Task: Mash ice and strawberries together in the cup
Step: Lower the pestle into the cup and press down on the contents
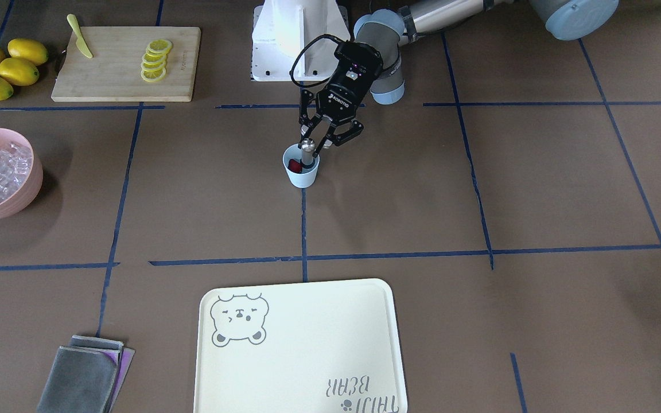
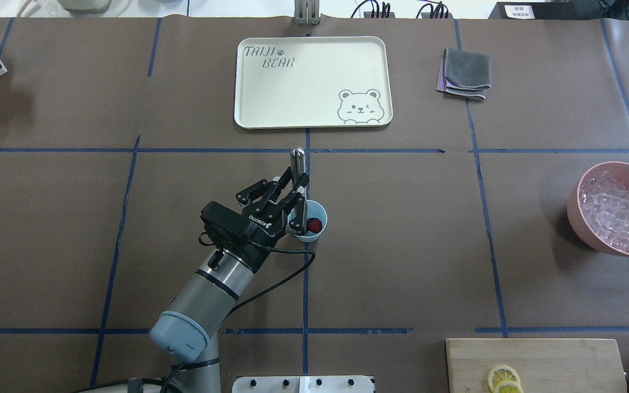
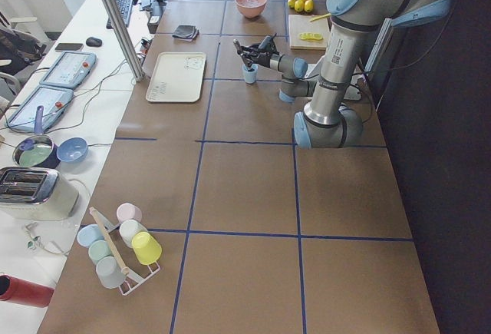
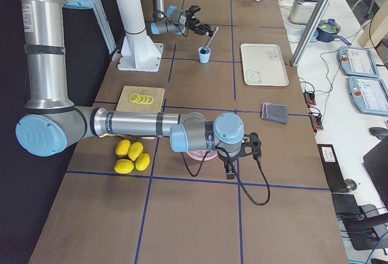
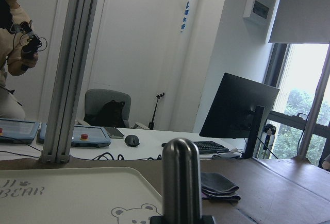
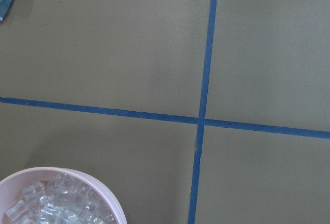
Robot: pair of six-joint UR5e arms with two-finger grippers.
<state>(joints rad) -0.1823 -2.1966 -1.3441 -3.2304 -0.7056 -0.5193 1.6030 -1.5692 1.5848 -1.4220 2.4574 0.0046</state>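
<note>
The pale blue cup [image 2: 309,221] stands near the table's middle with a dark red strawberry piece [image 2: 315,224] inside. My left gripper [image 2: 294,188] is shut on a metal muddler [image 2: 297,157] that leans into the cup [image 1: 301,172], its lower end beside the berry [image 1: 294,166]. The muddler's rounded top [image 5: 180,180] stands in the lower middle of the left wrist view. Ice cubes [image 2: 617,213] lie in a pink bowl [image 2: 575,210]; I make out none in the cup. My right gripper [image 4: 228,159] hangs over that bowl and shows only in the exterior right view, its fingers open.
A cream bear tray [image 2: 313,82] lies beyond the cup, a folded grey cloth [image 2: 464,73] to its right. A cutting board [image 1: 127,63] holds lemon slices and a yellow knife [image 1: 80,36], with whole lemons [image 1: 6,67] beside it. A cup rack [image 3: 119,246] stands at the far left end.
</note>
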